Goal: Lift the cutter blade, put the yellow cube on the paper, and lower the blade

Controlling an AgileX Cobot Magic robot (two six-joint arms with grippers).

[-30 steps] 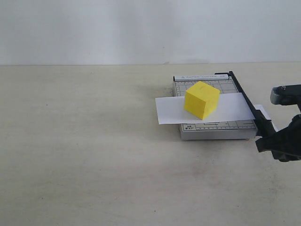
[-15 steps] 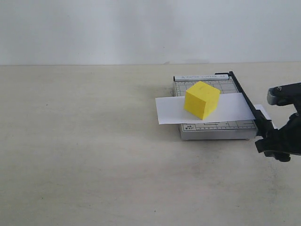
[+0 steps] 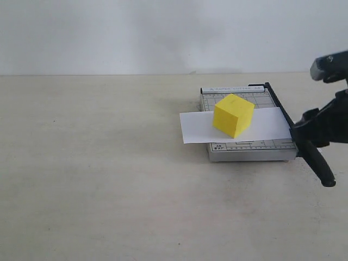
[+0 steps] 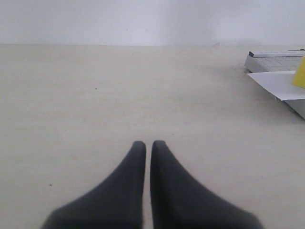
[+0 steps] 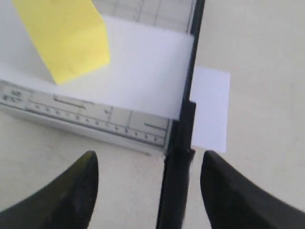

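The yellow cube [image 3: 234, 115] [image 5: 66, 33] rests on the white paper [image 3: 196, 128] [image 5: 143, 71], which lies across the grey gridded trimmer [image 3: 250, 147] [image 5: 71, 112]. The cutter blade [image 3: 283, 111] [image 5: 193, 62] lies down along the trimmer's right edge, and its thick handle [image 3: 322, 167] [image 5: 174, 191] sticks out past the front. My right gripper [image 3: 307, 130] [image 5: 148, 167] hovers open above the handle, a finger on each side, not touching it. My left gripper [image 4: 148, 144] is shut on nothing over bare table, far to the left of the trimmer [image 4: 271, 59].
A small white piece of paper [image 5: 209, 109] lies on the table just outside the blade. A pale wall [image 3: 163, 32] stands behind the beige table [image 3: 98, 163], which stretches wide to the left of the trimmer.
My right gripper has risen from the handle's level and shifted slightly back, uncovering the handle. The blade, cube and paper have not moved.
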